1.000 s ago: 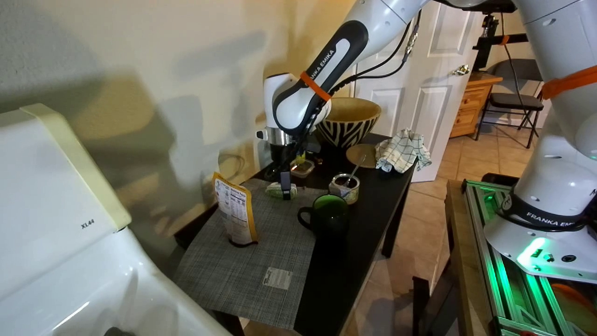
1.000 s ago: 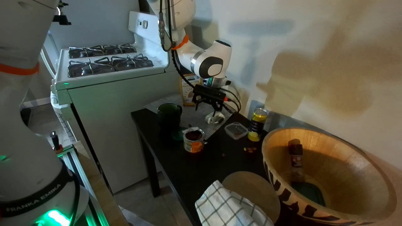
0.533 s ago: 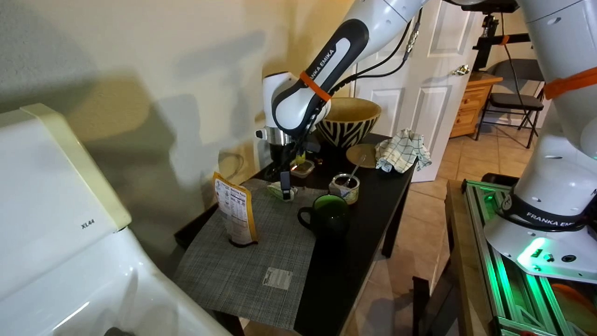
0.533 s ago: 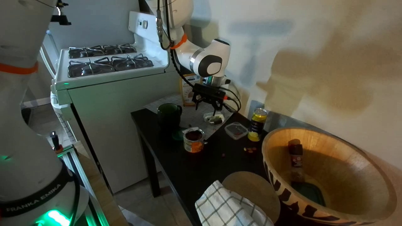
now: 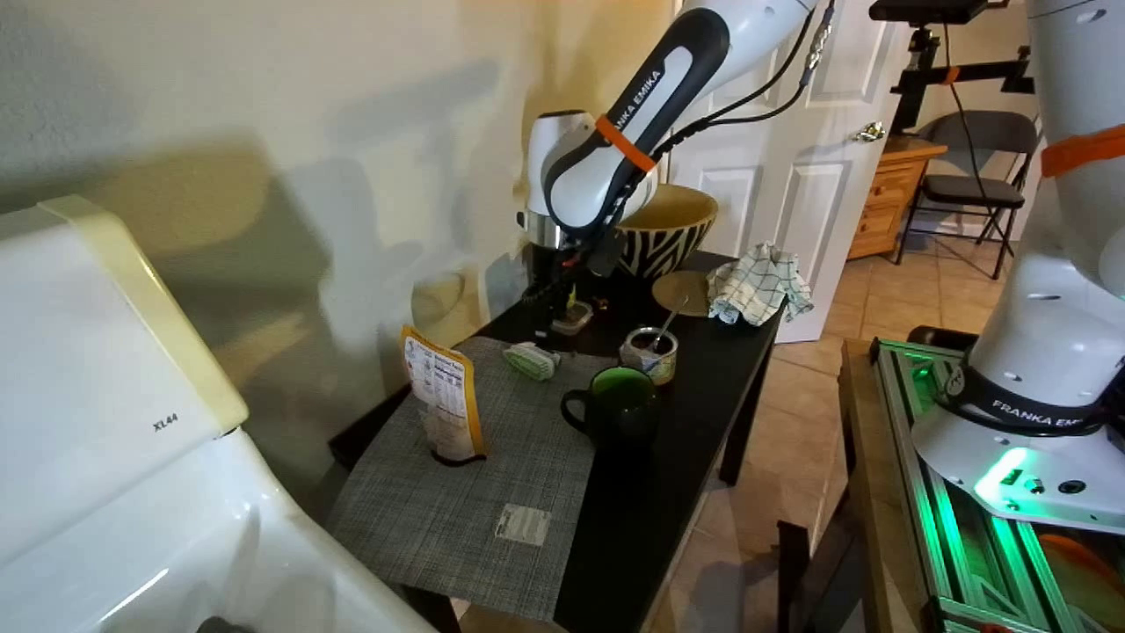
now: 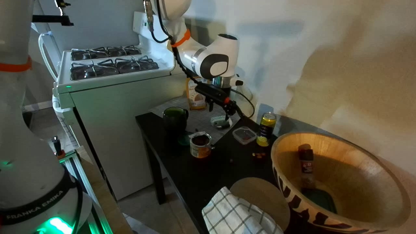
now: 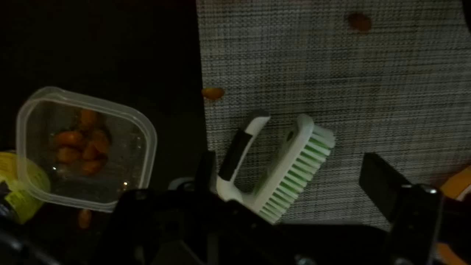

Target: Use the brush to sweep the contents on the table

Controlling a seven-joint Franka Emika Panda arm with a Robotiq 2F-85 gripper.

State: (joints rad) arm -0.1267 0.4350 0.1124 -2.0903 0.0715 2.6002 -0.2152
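Observation:
The brush (image 7: 283, 165) is white with green-and-white bristles and a dark-gripped loop handle. It lies on its side on the grey mat (image 7: 331, 73) and also shows in both exterior views (image 5: 532, 360) (image 6: 221, 122). My gripper (image 7: 289, 169) is open and empty. In the wrist view the brush shows between its fingers, nearer the left one, its lower end hidden by the gripper. In an exterior view the gripper (image 6: 218, 112) is just above the brush. Orange-brown pieces (image 7: 212, 93) lie on the mat and by the can on the black table (image 6: 224, 175).
A clear tub (image 7: 88, 106) with orange-brown pieces and a yellow can (image 6: 266, 130) stand beside the mat. A green mug (image 5: 620, 409), an opened tin (image 6: 200, 146), a standing pouch (image 5: 444, 396), a large bowl (image 6: 351, 169), a round board (image 6: 260, 198) and a checked cloth (image 5: 758, 286) are also there.
The brush has tipped from its earlier pose and now lies on its side, apart from the fingers. The gripper has risen slightly, turned, and moved toward the tub side.

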